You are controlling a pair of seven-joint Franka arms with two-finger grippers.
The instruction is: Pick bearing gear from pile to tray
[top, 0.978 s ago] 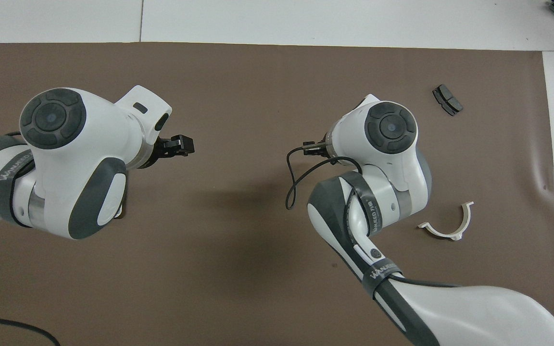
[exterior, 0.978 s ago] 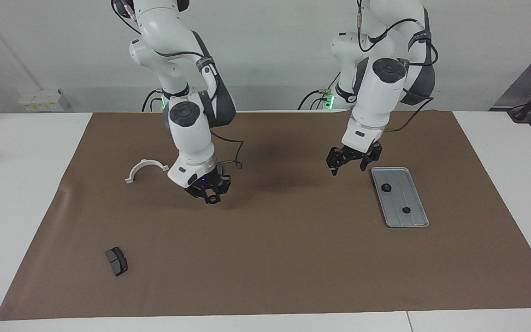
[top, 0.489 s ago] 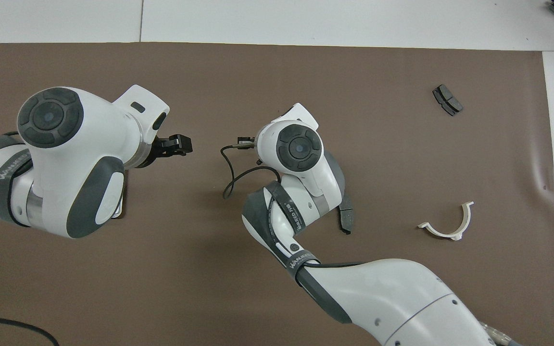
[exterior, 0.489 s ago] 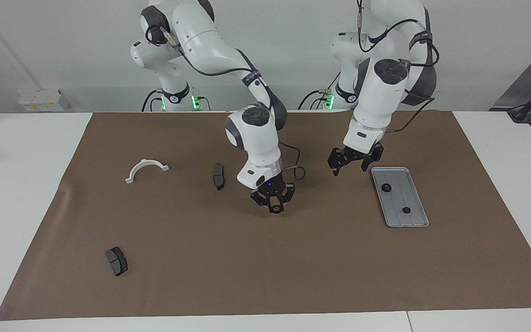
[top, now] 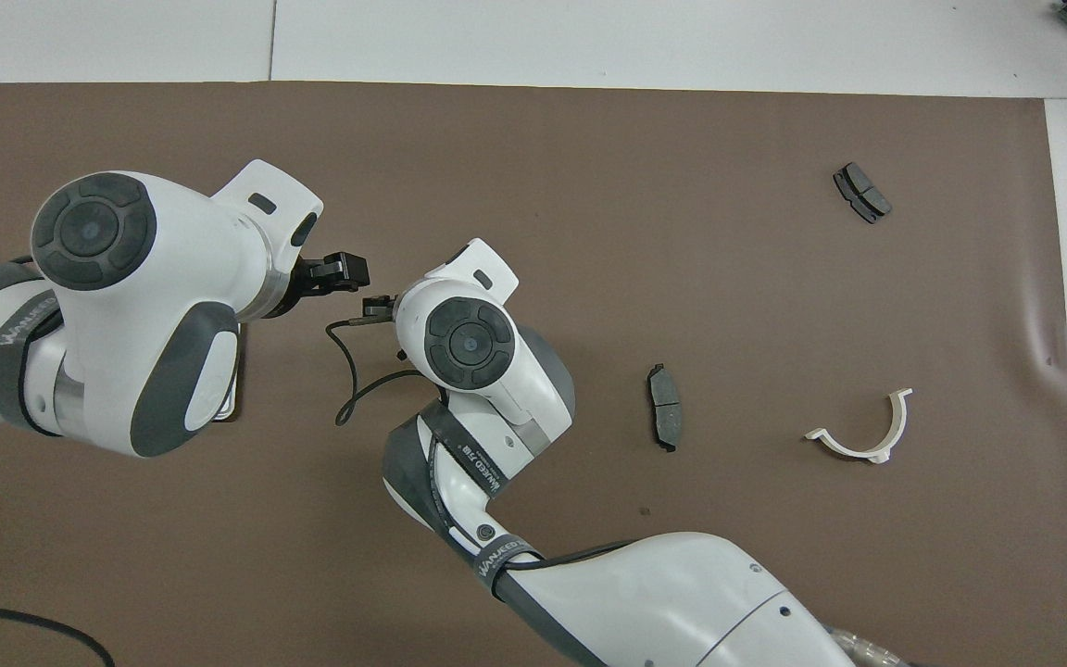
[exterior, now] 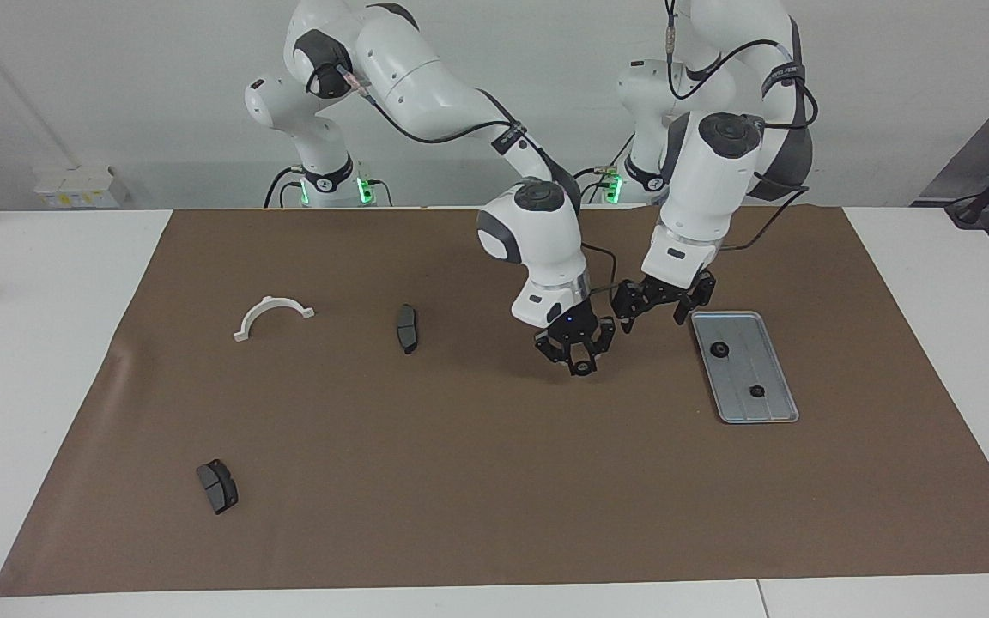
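While the brown mat [exterior: 494, 481] stretches bare under both arms, the whole play turns on one line: the tray [exterior: 769, 403] lies toward the left arm's end of the table from the right gripper [exterior: 579, 359], and the right gripper hangs in the air over open mat, well short of the tray's rim. That tray sets its long axis running away from the robots toward the table's edge, so a crossing gripper meets its long side first, and two gears [exterior: 719, 349] sit inside it, apart from each other. Left gripper [exterior: 660, 302] hovers just beside the tray's corner nearest the robots, plainly the nearer of the two, its fingers spread with nothing between them; my read is that it waits. Right gripper is the one carrying: its fingers are clenched on a small black round gear [exterior: 581, 369] at the tips. What is left of the pile lies the other way from that gripper, toward the right arm's end: a white half-ring [exterior: 272, 315], one brake pad [exterior: 407, 328], another brake pad [exterior: 217, 486].
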